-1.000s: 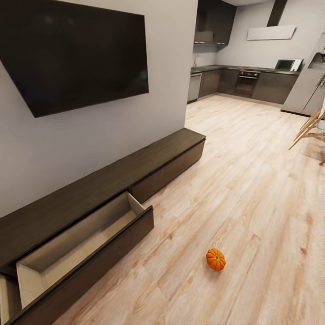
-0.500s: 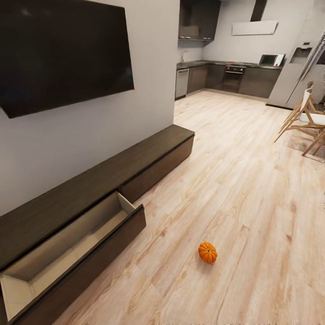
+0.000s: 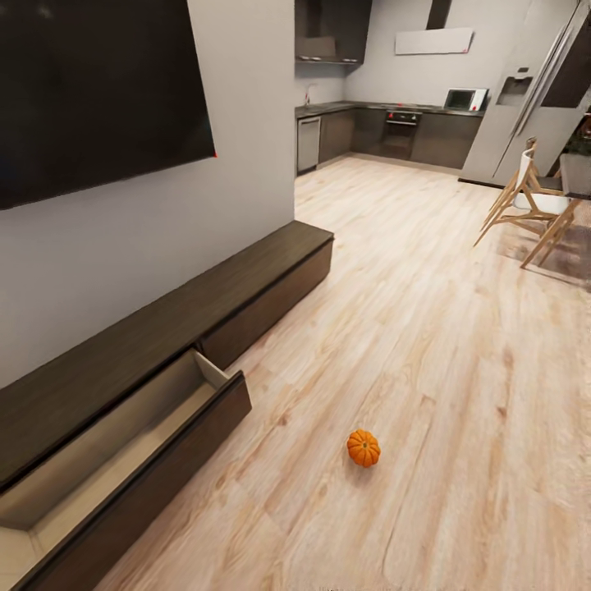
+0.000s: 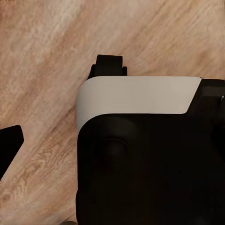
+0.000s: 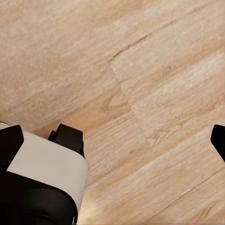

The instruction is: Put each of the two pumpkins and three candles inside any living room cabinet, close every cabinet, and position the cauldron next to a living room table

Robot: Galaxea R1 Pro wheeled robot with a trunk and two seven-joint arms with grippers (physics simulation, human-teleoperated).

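Observation:
One small orange pumpkin (image 3: 363, 448) lies on the wooden floor, a short way out from the long low dark-brown cabinet (image 3: 246, 275) under the wall TV. The cabinet's near drawer (image 3: 156, 472) stands pulled out, and the part of its pale inside that shows holds nothing. The section further along is shut. In the left wrist view my left gripper (image 4: 112, 145) hangs above the floor boards over a white and black part of my own body, one dark fingertip (image 4: 9, 145) at the picture's edge. My right gripper (image 5: 117, 143) is likewise over bare floor, fingers wide apart. Neither holds anything.
A large black TV (image 3: 90, 90) hangs on the grey wall above the cabinet. Wooden chairs (image 3: 525, 201) stand at the far right by a table. The kitchen with dark cupboards (image 3: 394, 135) and a fridge (image 3: 533, 98) lies beyond. Open floor stretches between the cabinet and the chairs.
The whole head picture has slid left, so the camera has turned right. More of the chairs has come into view. The pumpkin and drawer have stayed where they were on the floor.

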